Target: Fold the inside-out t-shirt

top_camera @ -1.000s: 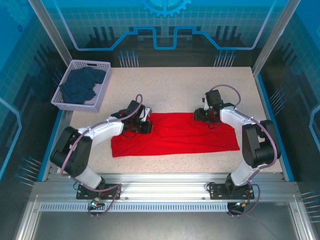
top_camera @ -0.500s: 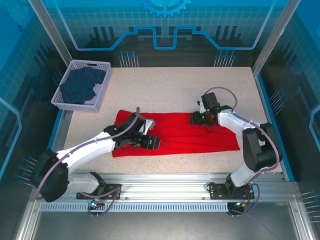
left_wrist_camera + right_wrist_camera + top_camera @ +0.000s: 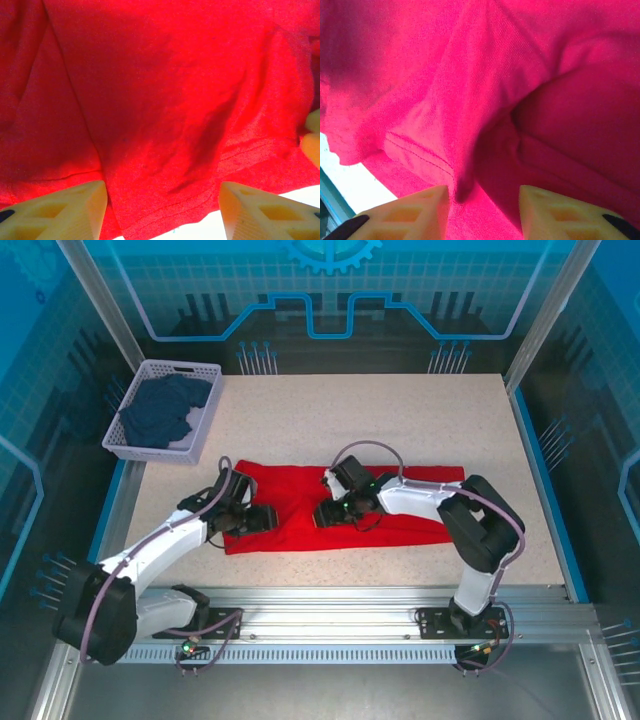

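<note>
on table (image 3: pixel 420 410), red t-shirt (image 3: pixel 297 488) (creased)

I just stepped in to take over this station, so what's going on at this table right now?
Two robot arms are working on a red t-shirt that lies as a long band on the table. The left tool hangs open just above the shirt's left part. The right tool is down on the middle of the shirt, jaws apart on either side of a raised fold, not clamped. A dark navy garment sits in the basket at the far left corner.
</note>
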Controlling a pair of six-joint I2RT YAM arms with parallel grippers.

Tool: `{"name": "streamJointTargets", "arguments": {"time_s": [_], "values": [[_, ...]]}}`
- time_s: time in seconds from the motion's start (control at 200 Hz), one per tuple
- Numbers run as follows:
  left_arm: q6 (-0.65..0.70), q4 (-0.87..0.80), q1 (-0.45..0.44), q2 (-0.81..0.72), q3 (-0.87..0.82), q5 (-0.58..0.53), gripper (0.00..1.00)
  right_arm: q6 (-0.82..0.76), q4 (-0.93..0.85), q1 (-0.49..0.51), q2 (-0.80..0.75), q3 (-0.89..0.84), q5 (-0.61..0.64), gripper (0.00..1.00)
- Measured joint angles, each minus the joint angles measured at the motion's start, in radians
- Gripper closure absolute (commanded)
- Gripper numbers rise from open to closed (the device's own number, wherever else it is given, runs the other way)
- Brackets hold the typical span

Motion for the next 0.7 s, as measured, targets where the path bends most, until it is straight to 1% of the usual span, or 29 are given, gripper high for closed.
{"name": "streamJointTargets", "arguments": {"time_s": [0.015,0.08,0.12,0.255,0.43,0.505,0.7], "values": [[-0.001,0.001,0.000,0.002,-0.001,-0.004,0.37,0.007,0.000,0.002,0.002,0.000,-0.002,0.65],[-0.002,0.008,0.000,0.011,-0.006,-0.017,0.37,0.026,0.003,0.014,0.010,0.002,-0.010,0.73],[-0.002,0.009,0.000,0.015,-0.007,-0.024,0.37,0.034,0.003,0.018,0.014,0.007,-0.016,0.76],[-0.002,0.014,0.000,0.018,-0.008,-0.052,0.37,0.046,0.007,0.025,0.019,0.020,-0.028,0.80],[-0.001,0.023,0.000,0.018,-0.008,-0.070,0.36,0.054,0.004,0.025,0.022,0.037,-0.030,0.91],[0.000,0.024,0.000,0.018,-0.008,-0.074,0.36,0.058,-0.005,0.025,0.026,0.047,-0.032,0.92],[0.004,0.023,0.000,0.018,-0.008,-0.093,0.36,0.063,-0.061,0.025,0.019,0.048,-0.032,0.92]]}}
